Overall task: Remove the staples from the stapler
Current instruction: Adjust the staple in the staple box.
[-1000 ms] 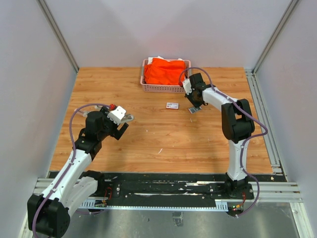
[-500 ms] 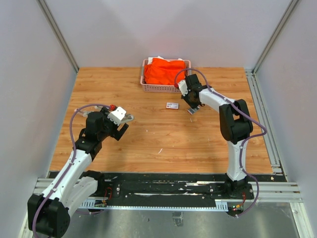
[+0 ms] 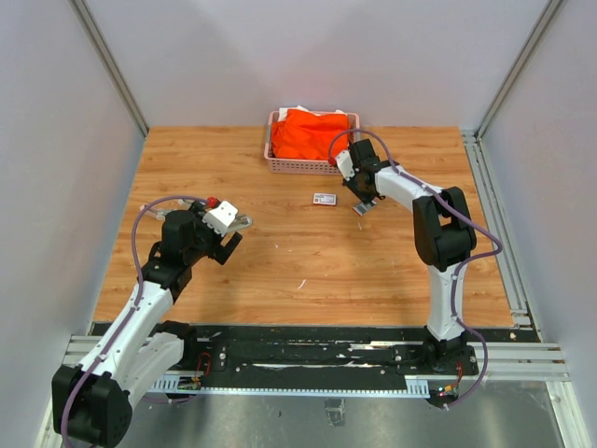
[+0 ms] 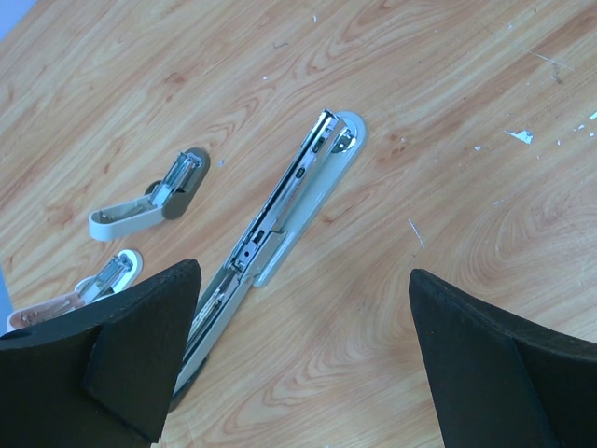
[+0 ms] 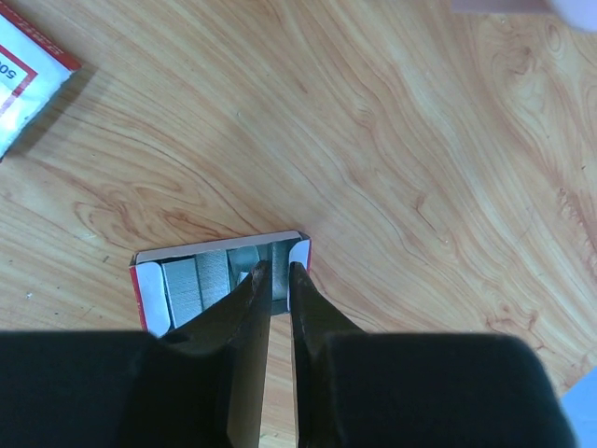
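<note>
Over the last second the right arm's wrist is swung a little leftward, toward the pink basket (image 3: 280, 166) of orange cloth (image 3: 312, 135), and is then held still, while the left arm is unchanged throughout. The right tool (image 5: 277, 273) is left poised with its tips dipped into the end of a small open tray (image 5: 140, 280) with red-and-white edges. Its fingers are drawn almost together, and a thin grey piece, judged to be a strip of staples (image 5: 191, 285), appears to be pinched between them. More grey strips are seen lying side by side in the tray. This pause over the tray is read as a strip being delivered rather than one being fetched. The stapler (image 4: 280, 219) is laid fully opened and flat on the tabletop (image 3: 280, 271) beneath the left tool (image 4: 303, 275), whose fingers are spread wide and touch nothing. Whether strips remain in its channel cannot be told. Two smaller staplers (image 4: 149, 201) (image 4: 107, 278) are seen just beyond it. Of legible writing, only the corner of the white box (image 5: 23, 84) with a red-bordered label is shown in the right wrist view. What seems to be "50" is printed there, with the rest cut off. No brand can be read.
</note>
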`<action>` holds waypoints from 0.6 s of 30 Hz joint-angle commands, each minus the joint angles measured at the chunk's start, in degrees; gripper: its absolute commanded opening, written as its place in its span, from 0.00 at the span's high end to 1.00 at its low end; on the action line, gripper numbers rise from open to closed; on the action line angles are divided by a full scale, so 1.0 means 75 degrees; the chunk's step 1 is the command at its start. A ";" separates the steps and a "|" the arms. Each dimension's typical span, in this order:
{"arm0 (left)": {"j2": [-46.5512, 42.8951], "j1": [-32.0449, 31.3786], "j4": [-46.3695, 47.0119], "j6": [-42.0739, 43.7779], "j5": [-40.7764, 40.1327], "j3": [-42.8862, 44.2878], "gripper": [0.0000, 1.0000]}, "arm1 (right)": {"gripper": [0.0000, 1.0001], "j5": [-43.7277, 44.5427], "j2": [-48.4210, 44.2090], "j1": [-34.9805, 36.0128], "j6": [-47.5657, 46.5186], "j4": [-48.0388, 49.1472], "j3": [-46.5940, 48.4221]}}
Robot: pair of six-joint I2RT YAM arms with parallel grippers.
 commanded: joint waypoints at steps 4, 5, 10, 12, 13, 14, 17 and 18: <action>0.0026 -0.0007 0.0257 0.0063 -0.0042 -0.0031 0.02 | 0.85 0.0333 -0.0162 0.0115 -0.0231 0.0120 -0.0073; 0.0026 -0.0007 0.0260 0.0063 -0.0041 -0.0039 0.02 | 0.85 0.0336 -0.0179 0.0111 -0.0245 0.0116 -0.0074; 0.0017 -0.0007 0.0261 0.0063 -0.0042 -0.0040 0.02 | 0.85 0.0322 -0.0283 0.0124 -0.0263 0.0176 -0.0176; 0.0014 -0.0007 0.0260 0.0063 -0.0038 -0.0038 0.02 | 0.86 0.0347 -0.0290 0.0122 -0.0301 0.0163 -0.0158; 0.0014 -0.0004 0.0261 0.0063 -0.0041 -0.0039 0.02 | 0.85 0.0354 -0.0284 0.0123 -0.0311 0.0142 -0.0150; 0.0014 -0.0007 0.0261 0.0063 -0.0051 -0.0042 0.02 | 0.86 0.0349 -0.0279 0.0122 -0.0325 0.0138 -0.0160; 0.0003 -0.0007 0.0260 0.0063 -0.0041 -0.0039 0.02 | 0.85 0.0309 -0.0232 0.0122 -0.0346 0.0020 -0.0133; 0.0013 -0.0007 0.0261 0.0063 -0.0041 -0.0042 0.02 | 0.86 0.0288 -0.0220 0.0131 -0.0346 -0.0017 -0.0121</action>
